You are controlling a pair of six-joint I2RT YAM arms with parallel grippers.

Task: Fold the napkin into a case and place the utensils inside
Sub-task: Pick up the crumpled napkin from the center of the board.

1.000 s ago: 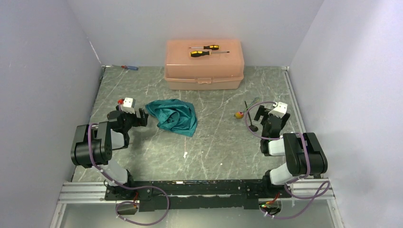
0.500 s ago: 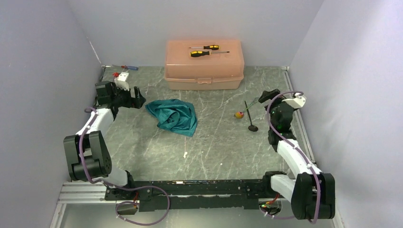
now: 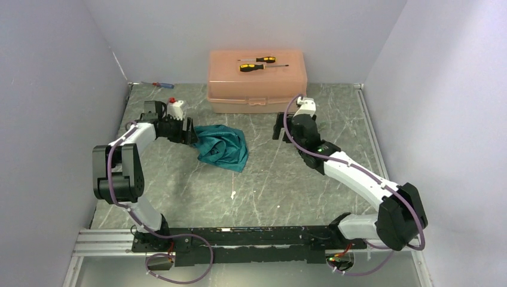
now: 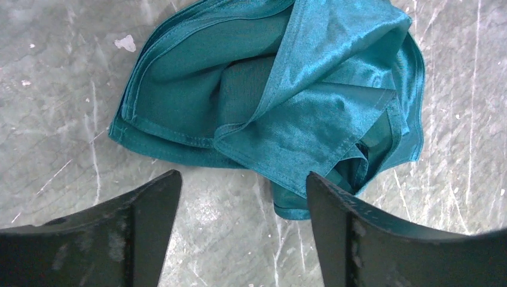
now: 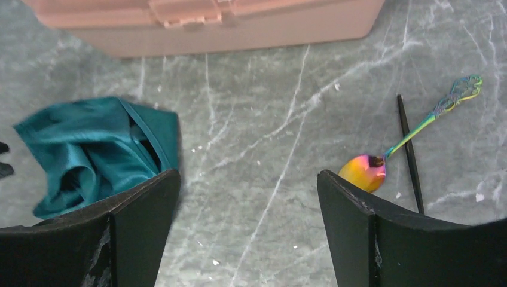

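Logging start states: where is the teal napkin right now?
Top view: the shiny teal cloth napkin lies left of centre on the grey marbled table, just right of the left pincer and in front of the peach plastic box.

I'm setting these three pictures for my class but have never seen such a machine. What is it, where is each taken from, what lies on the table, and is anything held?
Two robot arms stand at a table's near edge. One picture looks down from above; the other two come from a camera on each wrist, looking out between its fingers. The left gripper hovers open by a crumpled teal napkin; the right gripper, open too, faces a rainbow spoon and a thin black utensil. A peach box carries two screwdrivers. Nothing is held.
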